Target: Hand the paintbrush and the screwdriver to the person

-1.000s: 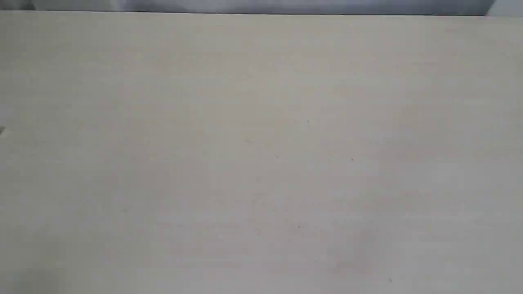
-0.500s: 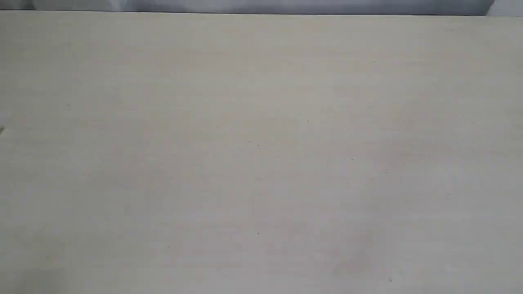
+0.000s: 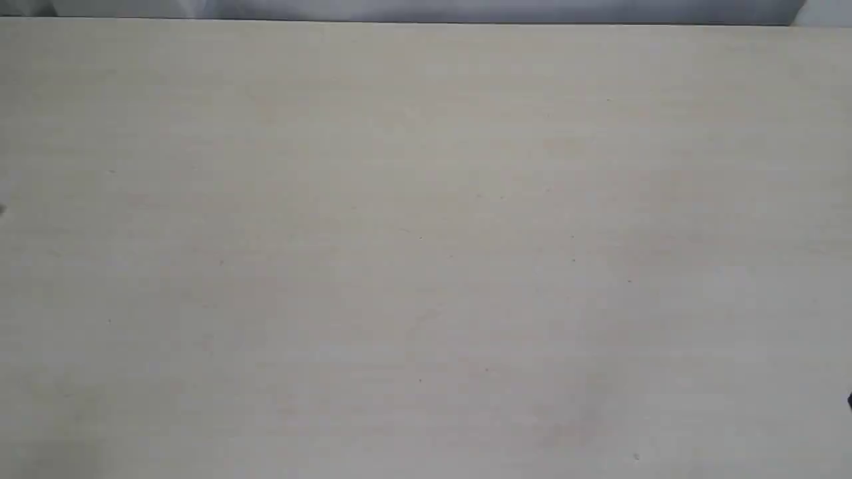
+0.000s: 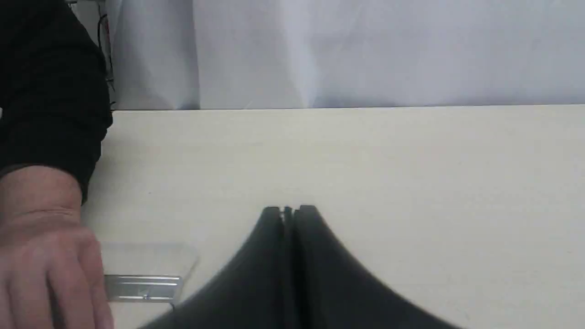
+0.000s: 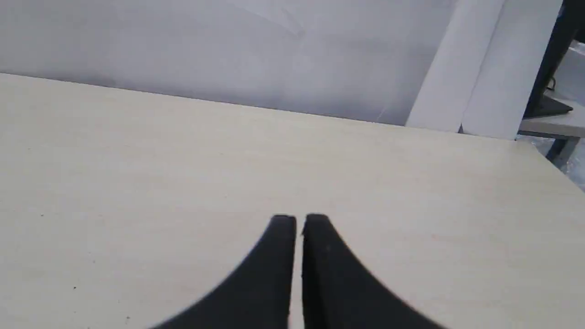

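The left wrist view shows the person's bare hand (image 4: 41, 265) with a black sleeve (image 4: 50, 91) resting on the table beside my left gripper (image 4: 289, 210). The paintbrush (image 4: 142, 288) lies by that hand: its silver band and pale bristles show, while the hand hides its handle. My left gripper is shut and empty, a short way from the brush. My right gripper (image 5: 299, 218) is shut with nothing in it, over bare table. No screwdriver shows in any view. In the exterior view only the tabletop (image 3: 426, 253) appears.
A pale curtain (image 4: 365, 50) hangs behind the table's far edge. Past the table's corner in the right wrist view stand a white post (image 5: 484, 68) and a dark stand (image 5: 548, 68). A dark sliver (image 3: 849, 399) touches the exterior view's right edge.
A small dark sliver has come in at the right edge of the exterior view. The tabletop looks the same otherwise.
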### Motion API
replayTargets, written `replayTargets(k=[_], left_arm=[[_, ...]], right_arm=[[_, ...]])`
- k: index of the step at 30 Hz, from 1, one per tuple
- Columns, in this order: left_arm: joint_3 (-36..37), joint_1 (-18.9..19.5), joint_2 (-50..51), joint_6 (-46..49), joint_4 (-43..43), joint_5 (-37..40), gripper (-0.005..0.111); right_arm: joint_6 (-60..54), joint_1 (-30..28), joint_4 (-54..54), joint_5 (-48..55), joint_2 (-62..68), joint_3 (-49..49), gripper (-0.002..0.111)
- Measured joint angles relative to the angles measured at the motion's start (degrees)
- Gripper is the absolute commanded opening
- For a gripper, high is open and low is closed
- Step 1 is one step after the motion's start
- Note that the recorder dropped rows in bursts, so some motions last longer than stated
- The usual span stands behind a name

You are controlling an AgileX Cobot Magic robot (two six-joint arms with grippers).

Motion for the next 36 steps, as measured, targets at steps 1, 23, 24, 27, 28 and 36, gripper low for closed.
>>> replayTargets(k=[1, 23, 24, 27, 28, 36], left_arm=[[0.00, 0.00, 0.00, 0.00, 0.00, 0.00, 0.000], [0.00, 0.00, 0.00, 0.00, 0.00, 0.00, 0.000], [0.00, 0.00, 0.00, 0.00, 0.00, 0.00, 0.000], [0.00, 0.00, 0.00, 0.00, 0.00, 0.00, 0.000], [0.00, 0.00, 0.00, 0.00, 0.00, 0.00, 0.000], [0.00, 0.00, 0.00, 0.00, 0.00, 0.00, 0.000]], right_arm=[[0.40, 0.00, 0.00, 0.29, 0.00, 0.00, 0.005], [2.03, 0.00, 1.77, 5.96, 0.00, 0.00, 0.005], [2.03, 0.00, 2.40, 5.96, 0.00, 0.00, 0.005], [2.14, 0.00, 4.58, 5.96, 0.00, 0.00, 0.005], [2.14, 0.00, 4.94, 5.96, 0.00, 0.00, 0.005], [2.14, 0.00, 5.55, 5.96, 0.00, 0.00, 0.005]])
